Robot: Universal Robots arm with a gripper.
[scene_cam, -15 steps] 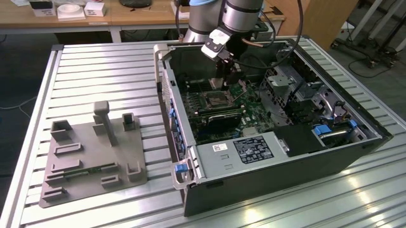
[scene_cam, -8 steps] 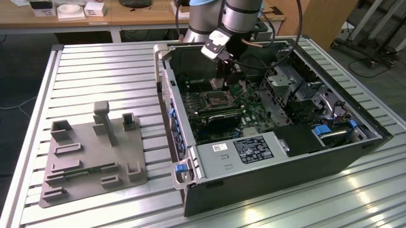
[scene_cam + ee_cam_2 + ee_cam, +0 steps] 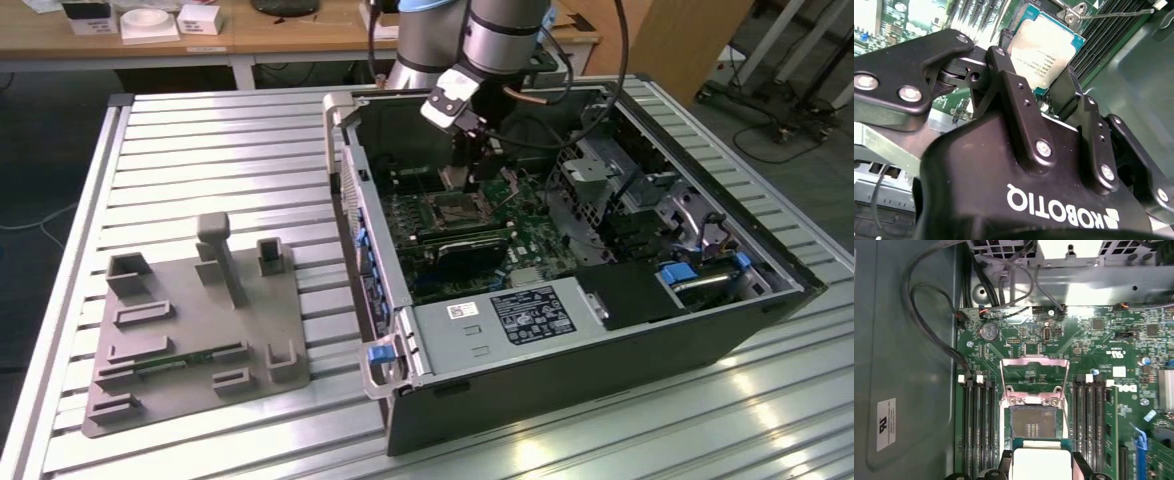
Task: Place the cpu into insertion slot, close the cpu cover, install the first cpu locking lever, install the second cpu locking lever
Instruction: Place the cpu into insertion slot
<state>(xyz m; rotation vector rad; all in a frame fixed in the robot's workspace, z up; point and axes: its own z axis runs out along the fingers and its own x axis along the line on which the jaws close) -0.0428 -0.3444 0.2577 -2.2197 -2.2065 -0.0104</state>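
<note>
In the far half of the open computer case (image 3: 601, 340), the tool (image 3: 1036, 62) is clamping the cpu (image 3: 1046, 47) by two edges just above the bare insertion slot (image 3: 1033, 424), whose cpu cover (image 3: 1034, 371) is standing flipped open, leaving seating, closing and both locking levers (image 3: 1119, 13) undone.

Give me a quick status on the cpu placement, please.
The gripper shut on the cpu. Chip held just off the insertion slot, not seated. The cpu cover flipped open, nothing across the slot.
</note>
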